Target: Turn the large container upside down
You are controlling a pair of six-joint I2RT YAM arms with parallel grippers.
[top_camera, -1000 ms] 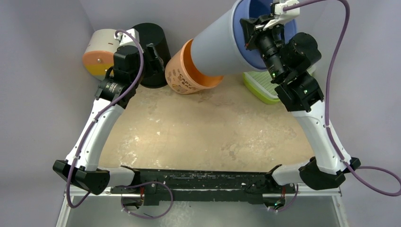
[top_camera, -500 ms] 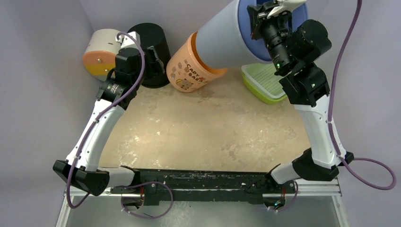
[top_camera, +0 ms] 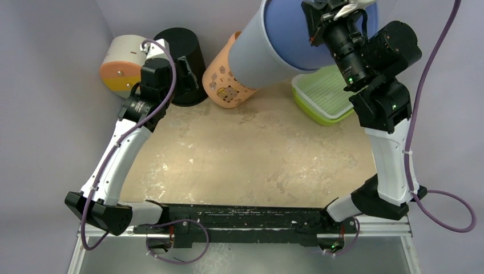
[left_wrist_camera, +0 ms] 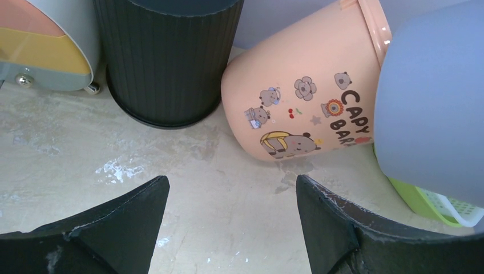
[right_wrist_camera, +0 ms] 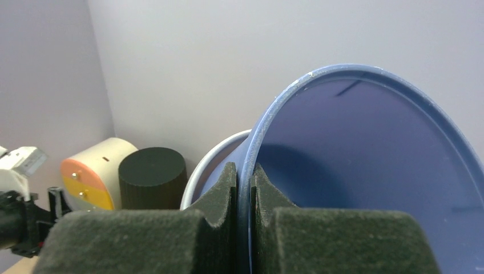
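Right hand (right_wrist_camera: 244,172) is pinching the rim of the large container (top_camera: 279,43), one finger inside the wall, one outside. Container is airborne over the back of the desk (top_camera: 245,154), tilted, mouth up toward the right arm, base down-left at the mouth of the orange bucket (left_wrist_camera: 302,97). Can't tell if the base sits inside the bucket or just in front of it. Bucket is tipped over at an angle. Left hand (left_wrist_camera: 231,181) is spread wide, holding nothing, well above the desk in front of the black bin (left_wrist_camera: 165,57).

Step in hand, my read: lift and roll to invert. Get the base clear of the bucket first, or it may drag it along. A rim pinch is a small hold on a big body, so roll slow and expect swing. Land the mouth flat.

Room: back row is crowded with bin, bucket and green tray (top_camera: 322,100), and the wall (top_camera: 217,14) is close behind. Open desk is centre and near side, so set down there.
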